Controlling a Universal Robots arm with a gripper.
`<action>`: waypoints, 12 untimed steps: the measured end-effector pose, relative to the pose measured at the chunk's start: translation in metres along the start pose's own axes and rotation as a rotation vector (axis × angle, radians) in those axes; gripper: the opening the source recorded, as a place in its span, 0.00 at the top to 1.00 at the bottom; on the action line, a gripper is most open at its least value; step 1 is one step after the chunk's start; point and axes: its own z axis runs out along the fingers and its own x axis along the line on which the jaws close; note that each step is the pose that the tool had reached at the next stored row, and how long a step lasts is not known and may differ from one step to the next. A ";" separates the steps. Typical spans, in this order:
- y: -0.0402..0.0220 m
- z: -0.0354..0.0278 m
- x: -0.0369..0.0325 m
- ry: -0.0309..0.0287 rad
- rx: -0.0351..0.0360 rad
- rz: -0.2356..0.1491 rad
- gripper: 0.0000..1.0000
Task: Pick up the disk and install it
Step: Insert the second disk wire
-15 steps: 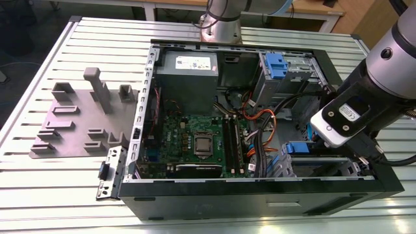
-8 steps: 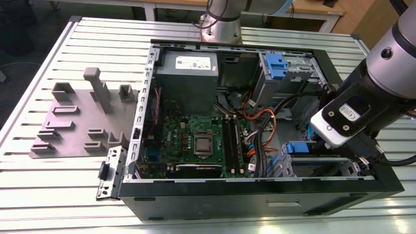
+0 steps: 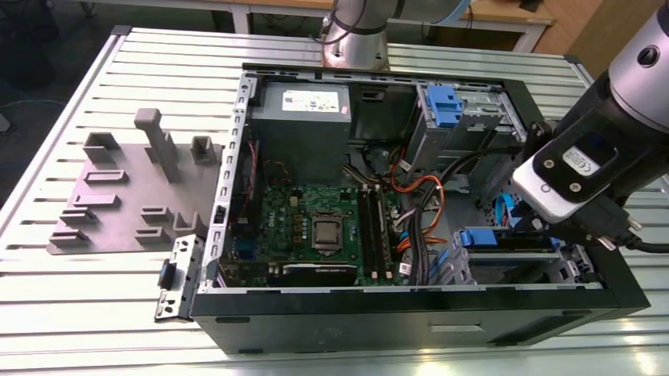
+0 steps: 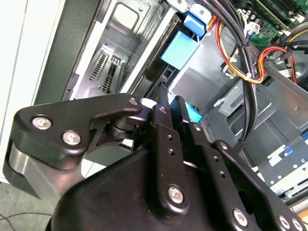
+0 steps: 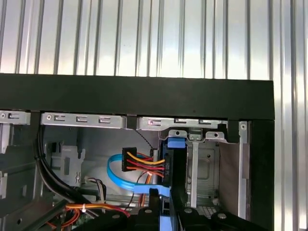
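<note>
Hand (image 4: 174, 107) lowered into the open computer case (image 3: 418, 313) at about 4 o'clock in the exterior view, still part open at the disk (image 4: 193, 114) (thin blue edge showing between the black fingers (image 4: 161, 120) in the second wrist view). Disk upright among the drive bays, blue carrier tab (image 5: 176, 143) facing the case wall. Orange and blue cables (image 5: 139, 166) just beside. Ribbed metal bench (image 3: 94, 313) beneath the case.

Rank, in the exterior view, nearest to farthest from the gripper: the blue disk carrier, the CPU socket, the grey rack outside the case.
1. Blue disk carrier, just beside the gripper, inside the case.
2. CPU socket, mid-case on the motherboard.
3. Grey rack, outside the case, on the exterior view's left.
</note>
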 end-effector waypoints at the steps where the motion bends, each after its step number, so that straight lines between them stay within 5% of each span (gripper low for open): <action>1: 0.0000 0.0000 0.0000 0.0001 0.0000 0.000 0.78; 4: 0.0000 -0.0002 0.0000 -0.0001 0.0000 0.000 0.89; 12: 0.0001 -0.0012 0.0001 -0.0001 0.0000 0.000 0.89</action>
